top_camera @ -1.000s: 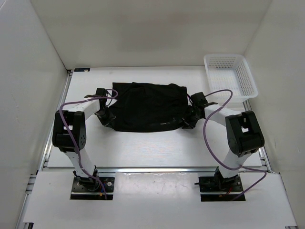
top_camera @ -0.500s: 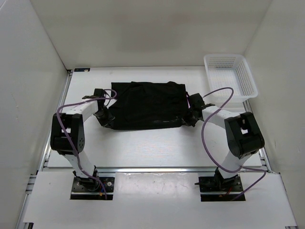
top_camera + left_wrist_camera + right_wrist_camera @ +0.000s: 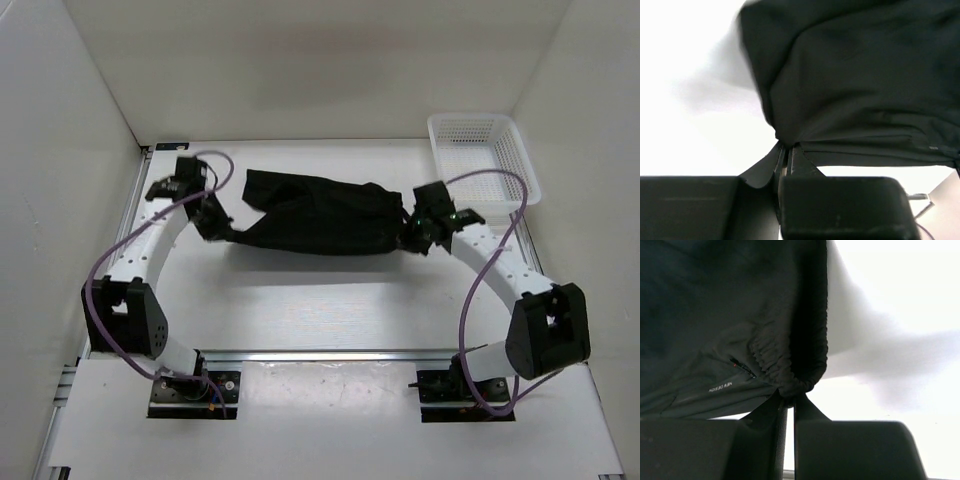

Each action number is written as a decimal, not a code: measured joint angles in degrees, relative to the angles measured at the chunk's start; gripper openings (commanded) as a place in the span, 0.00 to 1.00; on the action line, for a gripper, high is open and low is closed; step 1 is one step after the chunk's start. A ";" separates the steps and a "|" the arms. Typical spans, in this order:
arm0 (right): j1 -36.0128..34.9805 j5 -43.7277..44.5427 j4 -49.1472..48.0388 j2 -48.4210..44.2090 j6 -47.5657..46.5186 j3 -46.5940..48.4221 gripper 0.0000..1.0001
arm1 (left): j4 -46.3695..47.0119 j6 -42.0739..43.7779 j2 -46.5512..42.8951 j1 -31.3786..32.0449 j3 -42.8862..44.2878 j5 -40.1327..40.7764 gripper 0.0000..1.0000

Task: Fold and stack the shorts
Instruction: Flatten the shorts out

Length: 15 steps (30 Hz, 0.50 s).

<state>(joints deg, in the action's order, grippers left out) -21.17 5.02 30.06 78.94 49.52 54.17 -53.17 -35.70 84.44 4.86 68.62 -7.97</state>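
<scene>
Black shorts (image 3: 320, 215) between left tool (image 3: 221, 232) and right tool (image 3: 409, 238).

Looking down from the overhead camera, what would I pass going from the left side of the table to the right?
left gripper → shorts, pinched at both ends → right gripper → white mesh basket

White table (image 3: 320, 300), matte, forms the floor of the enclosure. Plain white panels close it in on three sides: left wall (image 3: 50, 200), far wall (image 3: 320, 60), right wall (image 3: 590, 130). An aluminium rail (image 3: 330, 354) runs left to right along the table's near side, with a white board (image 3: 320, 425) nearer than it. Light is even and diffuse. Shadows on the table are soft-edged.
</scene>
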 measured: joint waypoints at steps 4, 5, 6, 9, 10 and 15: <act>2.40 0.04 6.47 6.80 -5.38 21.55 0.00 | -6.84 2.01 6.54 -0.48 23.41 0.39 0.11; 2.82 0.31 8.13 9.22 -7.02 29.24 0.00 | -7.67 2.43 8.39 -0.79 30.51 0.68 0.11; 3.08 0.52 8.46 10.97 -8.48 36.17 0.00 | -8.79 2.73 10.01 -1.22 37.73 0.96 0.11; 3.10 -0.20 10.05 11.89 -12.44 50.56 0.00 | -10.38 3.41 11.43 -2.80 53.83 0.81 0.11; 2.99 -0.76 10.71 11.54 -13.55 54.34 0.00 | -11.10 3.52 11.13 -3.37 57.88 0.31 0.11; 2.29 -4.20 14.60 5.18 -17.75 59.45 0.00 | -13.77 3.63 3.74 -5.97 62.45 -2.82 0.11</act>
<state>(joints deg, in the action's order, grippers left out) -18.87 0.82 44.66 84.12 31.77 113.62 -66.94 -32.08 88.18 -1.10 131.07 -10.79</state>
